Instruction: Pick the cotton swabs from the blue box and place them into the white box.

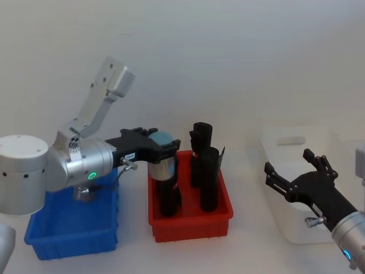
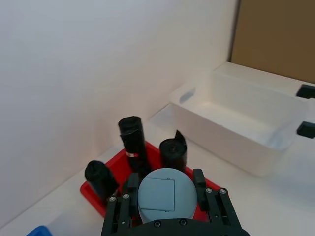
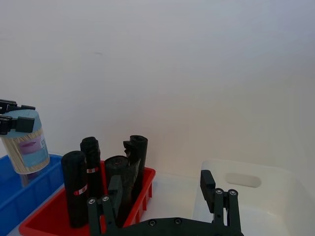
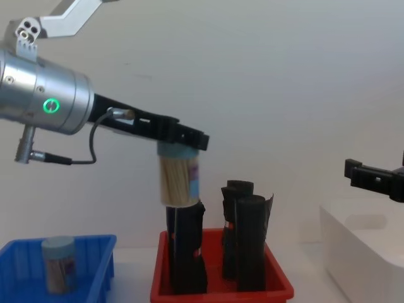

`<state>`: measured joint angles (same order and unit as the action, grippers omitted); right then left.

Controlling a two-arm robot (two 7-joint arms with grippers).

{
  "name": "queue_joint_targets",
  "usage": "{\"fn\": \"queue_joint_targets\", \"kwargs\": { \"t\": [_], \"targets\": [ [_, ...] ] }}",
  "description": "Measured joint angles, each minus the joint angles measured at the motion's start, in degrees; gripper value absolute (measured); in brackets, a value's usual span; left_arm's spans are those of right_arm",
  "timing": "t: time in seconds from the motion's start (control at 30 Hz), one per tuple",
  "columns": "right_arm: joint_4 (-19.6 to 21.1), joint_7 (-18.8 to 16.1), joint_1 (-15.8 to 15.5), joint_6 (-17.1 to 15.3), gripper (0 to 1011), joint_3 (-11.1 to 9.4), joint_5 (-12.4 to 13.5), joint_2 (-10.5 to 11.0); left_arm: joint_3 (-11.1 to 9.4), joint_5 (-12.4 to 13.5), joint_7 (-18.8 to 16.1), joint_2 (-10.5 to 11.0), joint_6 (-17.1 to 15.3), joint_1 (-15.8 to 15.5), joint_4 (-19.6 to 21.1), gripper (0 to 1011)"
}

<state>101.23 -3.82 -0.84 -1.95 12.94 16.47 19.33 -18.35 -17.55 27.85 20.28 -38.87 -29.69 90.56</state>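
A clear tub of cotton swabs (image 1: 163, 161) with a pale blue cap hangs above the left end of the red tray, and my left gripper (image 1: 162, 144) is shut on its cap. From the side, this tub (image 4: 178, 180) sits just over a black roll. The left wrist view has its cap (image 2: 165, 194) between the fingers. A second tub (image 4: 59, 273) stands in the blue box (image 1: 74, 228). The white box (image 1: 302, 234) lies at the far right. My right gripper (image 1: 290, 164) hovers open over the white box's near left part, holding nothing.
A red tray (image 1: 191, 221) with four upright black rolls (image 1: 209, 178) stands between the blue box and the white box. A bare white wall closes off the back. Open tabletop lies in front of the boxes.
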Motion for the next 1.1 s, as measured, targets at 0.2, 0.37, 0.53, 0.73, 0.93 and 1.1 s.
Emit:
{"fn": "queue_joint_targets", "kwargs": {
  "t": [0.2,0.37,0.53,0.73,0.93,1.1],
  "targets": [
    [0.0,0.0,0.0,0.0,1001,0.0,0.0,0.0,-0.9,0.6,3.3,-1.1,-1.9,-2.0,0.2,666],
    [0.0,0.0,0.0,0.0,1001,0.0,0.0,0.0,-1.4,0.9,5.2,-1.7,-3.0,-3.1,0.2,665],
    [0.0,0.0,0.0,0.0,1001,0.0,0.0,0.0,-1.6,1.1,6.3,-2.0,-3.6,-3.7,0.3,665],
    [0.0,-0.2,0.0,0.0,1001,0.0,0.0,0.0,-1.9,1.3,7.2,-2.3,-4.1,-4.3,0.3,665],
    [0.1,-1.7,0.2,0.0,1001,-0.1,-0.3,0.2,-2.0,1.4,7.8,-2.5,-4.4,-4.6,0.4,665],
    [0.3,-4.0,0.6,0.1,1001,-0.1,-0.7,0.6,-2.1,1.4,8.1,-2.6,-4.6,-4.8,0.4,665]
  ]
}}
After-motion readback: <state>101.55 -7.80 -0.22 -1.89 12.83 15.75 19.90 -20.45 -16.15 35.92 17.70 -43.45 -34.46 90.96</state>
